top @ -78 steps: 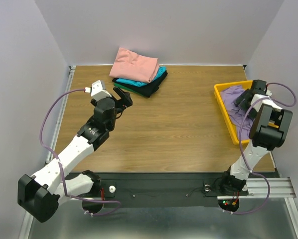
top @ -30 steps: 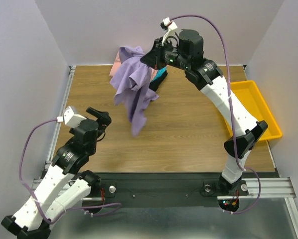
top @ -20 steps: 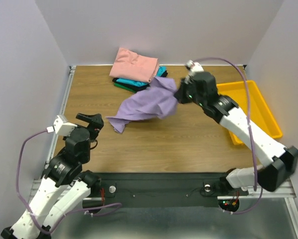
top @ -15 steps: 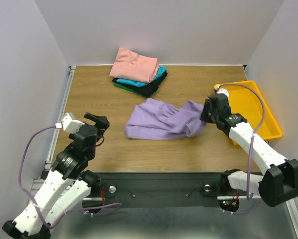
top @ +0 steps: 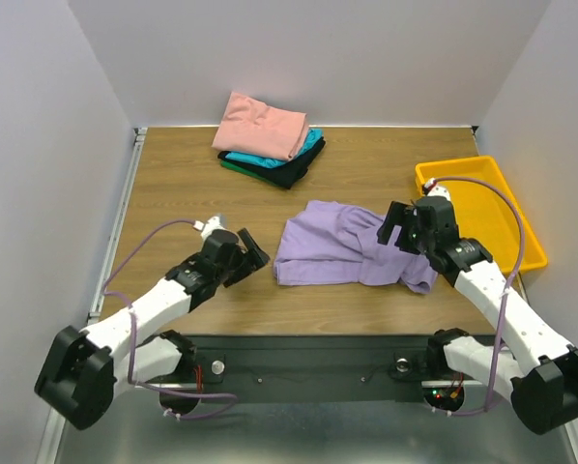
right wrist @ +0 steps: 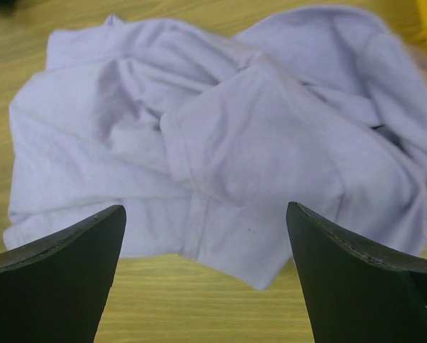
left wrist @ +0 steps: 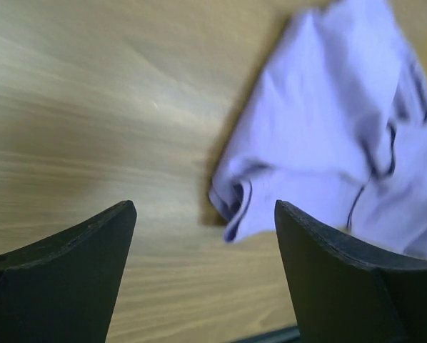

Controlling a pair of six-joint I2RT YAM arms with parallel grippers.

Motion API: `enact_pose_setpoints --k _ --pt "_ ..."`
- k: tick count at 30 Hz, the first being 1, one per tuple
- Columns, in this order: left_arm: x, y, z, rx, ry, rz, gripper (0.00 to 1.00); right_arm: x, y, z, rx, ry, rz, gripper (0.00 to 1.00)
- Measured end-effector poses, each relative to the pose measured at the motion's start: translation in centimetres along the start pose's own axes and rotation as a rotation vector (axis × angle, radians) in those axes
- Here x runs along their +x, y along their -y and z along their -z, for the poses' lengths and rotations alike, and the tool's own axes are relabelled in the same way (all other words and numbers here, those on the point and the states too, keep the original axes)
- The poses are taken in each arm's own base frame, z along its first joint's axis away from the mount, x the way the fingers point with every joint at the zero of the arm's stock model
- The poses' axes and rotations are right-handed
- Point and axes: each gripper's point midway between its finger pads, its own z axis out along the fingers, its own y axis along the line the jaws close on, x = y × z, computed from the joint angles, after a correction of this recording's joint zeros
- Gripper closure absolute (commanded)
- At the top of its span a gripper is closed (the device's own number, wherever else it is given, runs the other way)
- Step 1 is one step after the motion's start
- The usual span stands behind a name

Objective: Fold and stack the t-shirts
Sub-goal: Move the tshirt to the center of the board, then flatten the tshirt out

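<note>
Top external view: the left gripper (top: pixel 253 257) stands wide open just left of the light purple t-shirt (top: pixel 337 256), which lies crumpled near the front middle of the wooden table (top: pixel 173 184), while the right gripper (top: pixel 395 230) hovers over its right part, jaws apart and empty. The folded stack (top: pixel 270 145), salmon-pink on top, sits at the far edge, the yellow tray (top: pixel 482 193) at the right, pale walls around.
</note>
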Motion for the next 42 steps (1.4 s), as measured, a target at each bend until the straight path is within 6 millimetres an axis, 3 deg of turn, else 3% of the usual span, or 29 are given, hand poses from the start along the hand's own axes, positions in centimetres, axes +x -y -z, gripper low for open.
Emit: enact_pose_setpoints --k 2,7,13,17,19,21,22,29,32,36,42 --pt "3.0 0.8 -0.7 0.046 -0.115 -0.043 0.12 1.2 -0.4 -0.3 -0.019 -0.036 0.01 0.0" --pt "7.7 2.6 -1.2 0.125 -0.268 -0.132 0.23 4.0 0.4 -1.1 0.001 -0.112 0.013 0.0" --pt "9.8 2.0 -2.1 0.103 -0.336 -0.157 0.32 5.1 0.8 -1.3 0.01 -0.14 0.003 0.0" --pt "9.7 2.3 -2.6 0.097 -0.333 -0.156 0.42 5.9 1.0 -1.4 0.007 -0.161 0.004 0.0" --pt "9.6 2.8 -2.9 0.103 -0.323 -0.158 0.53 6.0 0.8 -1.3 -0.004 -0.167 0.003 0.0" --pt "9.4 3.1 -3.1 0.108 -0.315 -0.157 0.77 6.1 0.6 -1.3 -0.016 -0.175 0.002 0.0" --pt "9.3 3.3 -3.3 0.107 -0.313 -0.154 0.98 6.2 0.5 -1.2 -0.02 -0.178 0.002 0.0" --pt "9.3 3.6 -3.4 0.117 -0.315 -0.167 1.0 7.4 -1.2 -0.8 -0.078 -0.208 0.06 0.0" --pt "8.5 4.2 -2.4 0.137 -0.293 -0.164 1.0 9.7 -3.1 -0.5 -0.114 -0.256 0.157 0.0" --pt "5.8 5.4 -0.2 0.177 -0.194 -0.149 1.0 13.5 -5.1 -0.6 -0.122 -0.338 0.306 0.05" --pt "3.6 4.2 1.3 0.125 -0.097 -0.134 1.0 16.2 -4.5 -2.3 -0.019 -0.394 0.412 0.14"
